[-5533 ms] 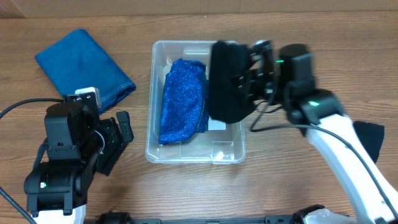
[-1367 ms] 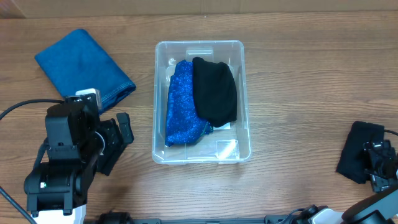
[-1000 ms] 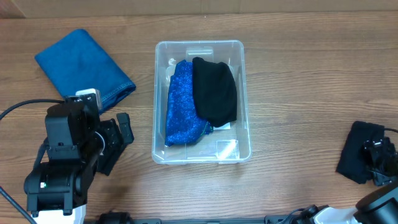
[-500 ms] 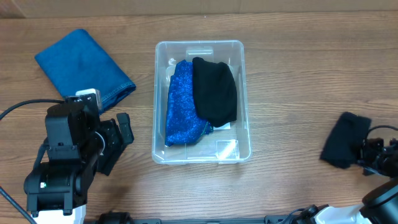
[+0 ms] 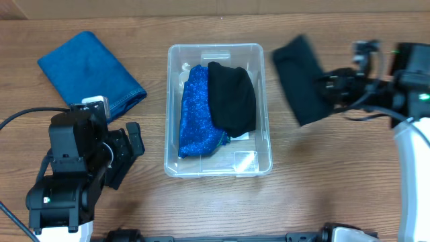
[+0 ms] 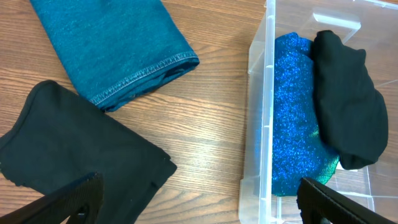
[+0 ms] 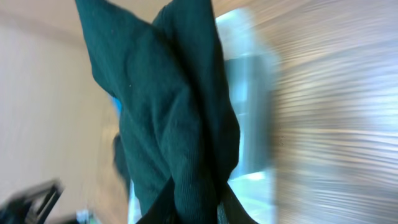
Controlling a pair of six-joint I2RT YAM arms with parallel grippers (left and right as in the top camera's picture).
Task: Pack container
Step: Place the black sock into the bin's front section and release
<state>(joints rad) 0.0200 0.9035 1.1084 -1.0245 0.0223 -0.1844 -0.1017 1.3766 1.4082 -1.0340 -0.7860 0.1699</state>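
In the middle of the wooden worktop (image 5: 336, 181) stands the container (image 5: 215, 47), a clear plastic bin with rounded corners, its long sides running away from the robot. Two folded cloths lie side by side in it: a sparkly blue cloth (image 5: 198, 111) along its left wall and a black cloth (image 5: 233, 101) on the right, its edge overlapping the blue one. The near end of the bin's floor is bare. Just to the right of the container, near its far end, the right fingers (image 5: 334, 86) are clamped on a second black cloth (image 5: 301, 79), which shows blurred in the overhead view; in the right wrist view it hangs bunched between the two fingers, with the container's clear wall behind it. The left fingers (image 6: 71, 198) are spread wide and hold nothing, high above the near left of the worktop, apart from the container's left wall. Under them lies a third black cloth (image 6: 74, 146), crumpled flat on the wood, and just beyond it a folded teal cloth (image 5: 91, 70) with a stitched hem rests at the far left corner.
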